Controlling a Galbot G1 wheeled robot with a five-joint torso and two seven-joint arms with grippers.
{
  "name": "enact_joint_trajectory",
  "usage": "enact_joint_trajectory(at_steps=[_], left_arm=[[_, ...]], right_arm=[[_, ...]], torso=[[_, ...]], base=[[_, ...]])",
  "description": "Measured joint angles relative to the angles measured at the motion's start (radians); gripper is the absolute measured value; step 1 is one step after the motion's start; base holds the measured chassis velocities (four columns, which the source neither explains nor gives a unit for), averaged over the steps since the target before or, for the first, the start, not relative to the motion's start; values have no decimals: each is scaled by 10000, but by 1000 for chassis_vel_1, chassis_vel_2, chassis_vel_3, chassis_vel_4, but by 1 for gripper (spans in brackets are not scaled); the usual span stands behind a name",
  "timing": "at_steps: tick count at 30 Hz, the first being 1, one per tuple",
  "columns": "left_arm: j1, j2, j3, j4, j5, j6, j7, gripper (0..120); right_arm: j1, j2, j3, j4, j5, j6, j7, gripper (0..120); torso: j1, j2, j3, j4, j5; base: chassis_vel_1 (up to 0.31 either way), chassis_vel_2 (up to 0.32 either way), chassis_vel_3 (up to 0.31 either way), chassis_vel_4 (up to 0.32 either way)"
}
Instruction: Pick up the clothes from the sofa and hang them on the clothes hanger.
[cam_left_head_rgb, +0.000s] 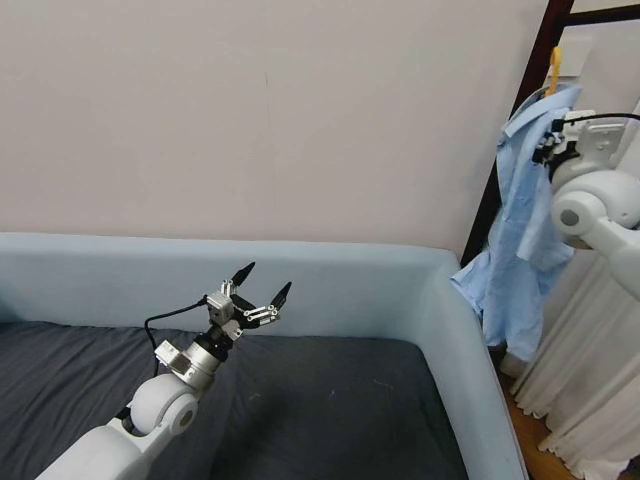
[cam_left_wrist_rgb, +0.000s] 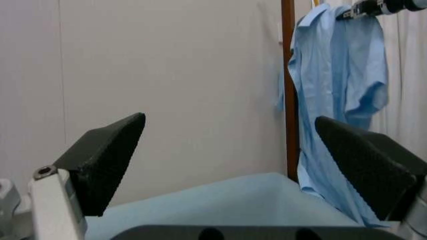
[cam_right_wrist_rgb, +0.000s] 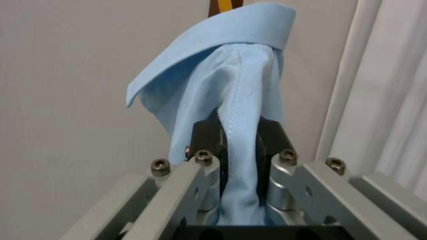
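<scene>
- Beige wall (cam_left_head_rgb: 250, 120) fills the back of my head view. A pale blue sofa (cam_left_head_rgb: 330, 272) runs across below it, and its dark grey seat cushion (cam_left_head_rgb: 340, 410) lies toward 6 o'clock.
- At about 2 o'clock I see the light blue shirt (cam_left_head_rgb: 520, 240), off the sofa and hanging beside a dark wooden post (cam_left_head_rgb: 505, 170). Its lower edge drops past the corner of the sofa's arm.
- Just above the shirt's collar, near 1 o'clock, the hook of a yellow hanger (cam_left_head_rgb: 553, 68) sticks up. I cannot tell what it hooks onto.
- A white curtain (cam_left_head_rgb: 590, 350) hangs at 4 o'clock, just beside the shirt.
- My right gripper (cam_left_head_rgb: 546, 147) is raised at 2 o'clock, against the shirt's shoulder. On the right wrist camera it (cam_right_wrist_rgb: 237, 147) is pinching a fold of the shirt (cam_right_wrist_rgb: 233, 75) just below the collar, the fabric running down between the jaws.
- My left gripper (cam_left_head_rgb: 268, 277) sits at 7 o'clock, above the seat cushion and in front of the backrest. Its fingers are spread wide and hold nothing.
- On the left wrist camera its two black pads (cam_left_wrist_rgb: 107, 160) stand well apart, with the shirt (cam_left_wrist_rgb: 340, 100) hanging beyond them.
</scene>
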Motion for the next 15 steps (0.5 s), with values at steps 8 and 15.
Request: enact_joint_trajectory(at_steps=[8,15], left_arm=[[7,0,-13,32,5,4,3,100],[5,-44,-18,61,16,19,3,100]], right_arm=[[280,213,-166,-303,-177,34,132,8],[861,423,-483,-788,-98,193,358,8]], torso=[[0,0,-1,1,4],[0,1,-2,11,-2]], base=[[0,0,0,0],[0,0,0,0]])
